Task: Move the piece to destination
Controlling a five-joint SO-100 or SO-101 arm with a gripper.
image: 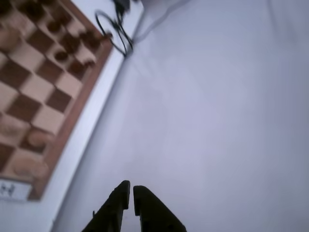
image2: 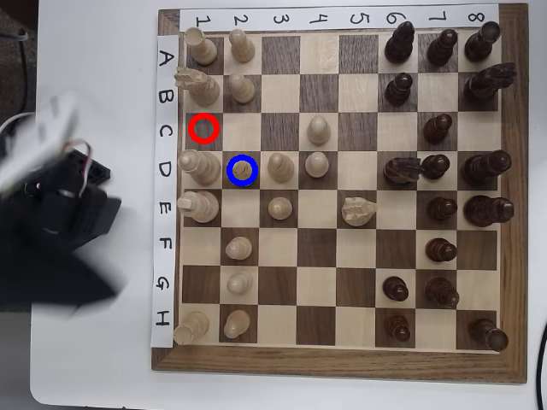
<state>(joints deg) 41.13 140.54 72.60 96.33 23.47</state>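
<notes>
In the overhead view the piece (image2: 244,172), a light-tan bishop, stands inside the blue ring on the dark destination square (image2: 231,184) in row D, column 2. The red-ringed square (image2: 204,127) at row C, column 1 is empty. My arm (image2: 51,222) is a blurred black shape left of the board, off its edge. In the wrist view my gripper (image: 131,190) points past the table's edge at a pale surface beyond, its black fingers nearly together with nothing between them. The board (image: 72,104) lies to its left, blurred.
Several light pieces (image2: 199,164) crowd columns 1 to 4 around the ringed squares. Dark pieces (image2: 440,166) fill the right side of the board. A black cable (image: 116,31) loops near the board's corner in the wrist view. A pale surface surrounds the gripper.
</notes>
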